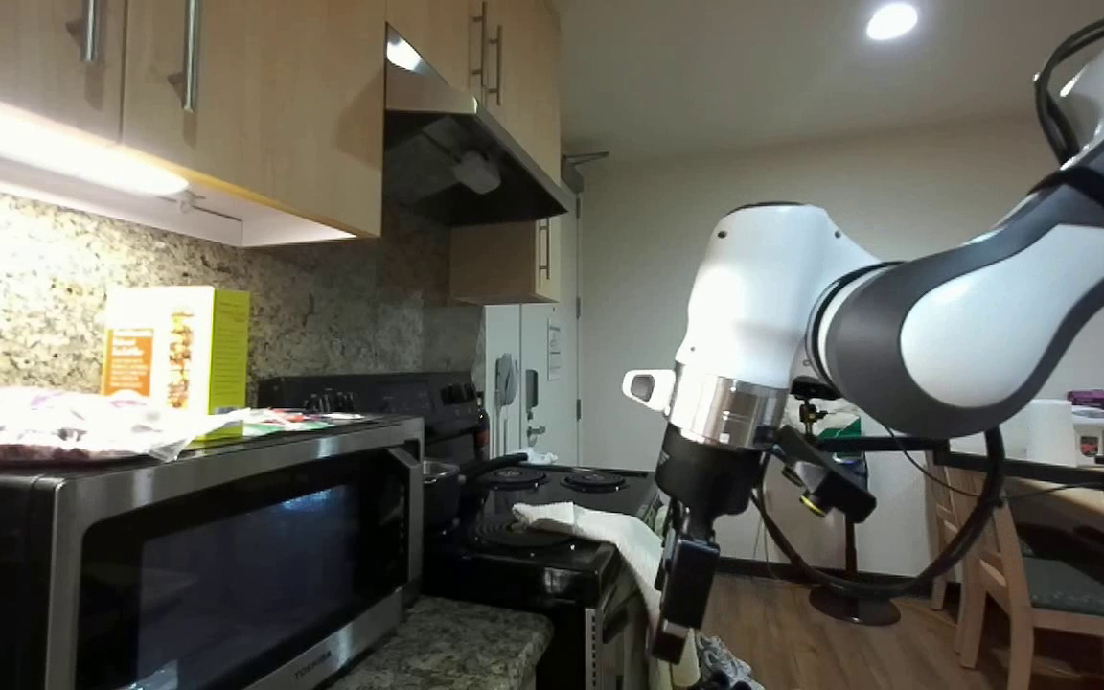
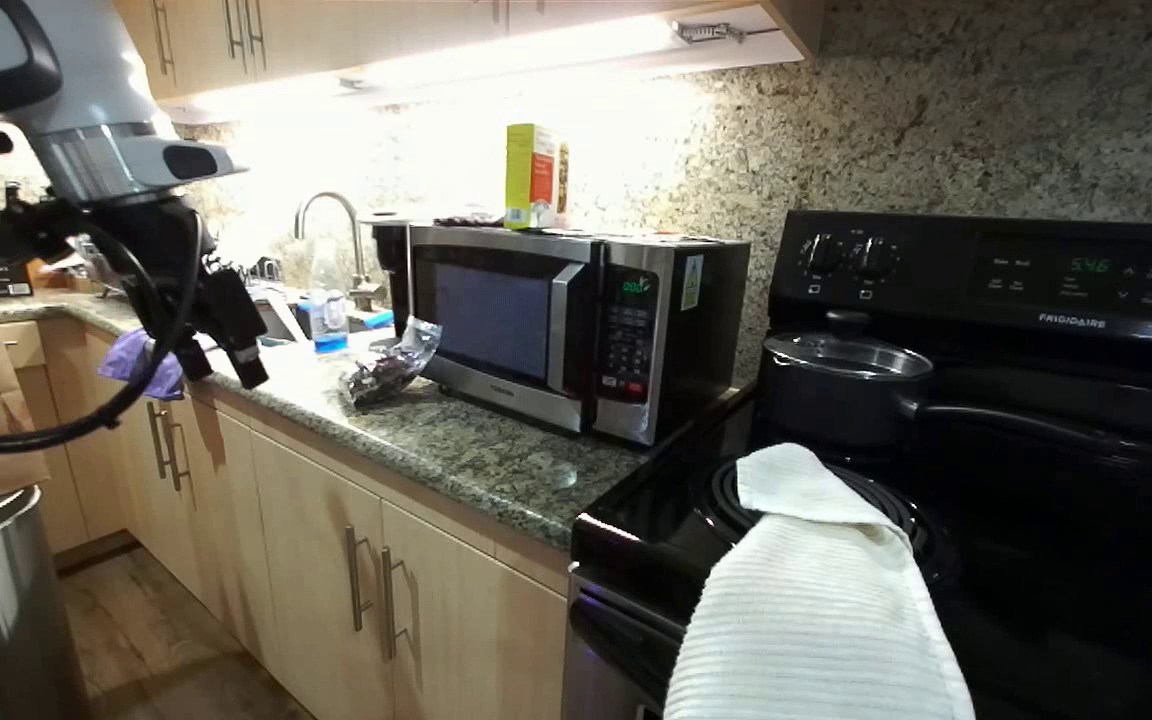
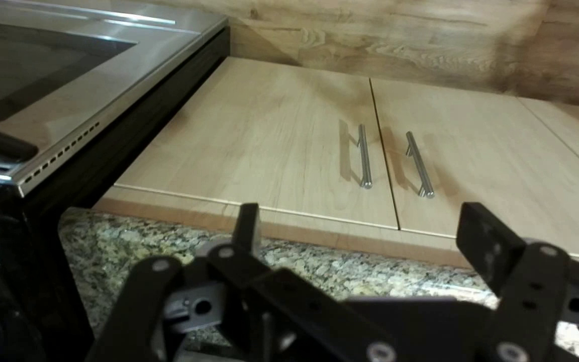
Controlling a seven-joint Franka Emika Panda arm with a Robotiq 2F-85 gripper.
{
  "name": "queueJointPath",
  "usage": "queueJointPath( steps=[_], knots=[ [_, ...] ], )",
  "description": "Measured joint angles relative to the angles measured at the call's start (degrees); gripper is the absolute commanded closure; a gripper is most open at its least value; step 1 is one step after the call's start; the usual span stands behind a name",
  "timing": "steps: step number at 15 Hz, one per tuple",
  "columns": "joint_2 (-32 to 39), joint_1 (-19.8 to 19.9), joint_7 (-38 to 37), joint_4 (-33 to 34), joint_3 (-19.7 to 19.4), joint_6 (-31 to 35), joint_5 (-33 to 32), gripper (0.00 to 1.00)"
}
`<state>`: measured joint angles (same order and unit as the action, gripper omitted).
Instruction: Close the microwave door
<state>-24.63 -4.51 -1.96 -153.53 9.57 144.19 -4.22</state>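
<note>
The microwave door (image 2: 491,315) is a dark glass window in a silver steel frame with a vertical handle (image 2: 564,330). It also shows in an exterior view (image 1: 245,565). Its handle edge seems to stand slightly out from the control panel (image 2: 626,345), with a narrow dark gap between them; how wide is hard to tell. My gripper (image 2: 226,370) hangs in front of the counter, well apart from the door, and shows in an exterior view (image 1: 672,637). In the wrist view its fingers (image 3: 362,226) are spread with nothing between them. The microwave is out of the wrist view.
A foil bag (image 2: 391,365) lies on the granite counter (image 2: 496,460) by the door's left front. A box (image 1: 226,350) and a plastic bag (image 1: 63,422) lie on the microwave. The black stove (image 2: 1066,520) with a towel (image 2: 816,590) and pot (image 2: 826,400) stands beside it.
</note>
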Motion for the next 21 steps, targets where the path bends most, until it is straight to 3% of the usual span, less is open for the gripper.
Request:
queueJointPath(
  steps=[4, 8, 11, 16, 21],
  knots=[
    [7.4, 4.3, -1.1, 2.4, -0.2, 13.1, -6.5, 0.0],
    [16.2, 11.2, -8.3, 9.1, 1.7, 23.9, -20.0, 0.0],
    [21.1, 14.5, -16.2, 15.3, 3.2, 25.6, -29.9, 0.0],
    [22.0, 14.7, -17.4, 16.1, 3.1, 25.6, -31.4, 0.0],
    [19.3, 19.8, -35.7, 18.6, 2.8, 29.7, -53.5, 0.0]
  ],
)
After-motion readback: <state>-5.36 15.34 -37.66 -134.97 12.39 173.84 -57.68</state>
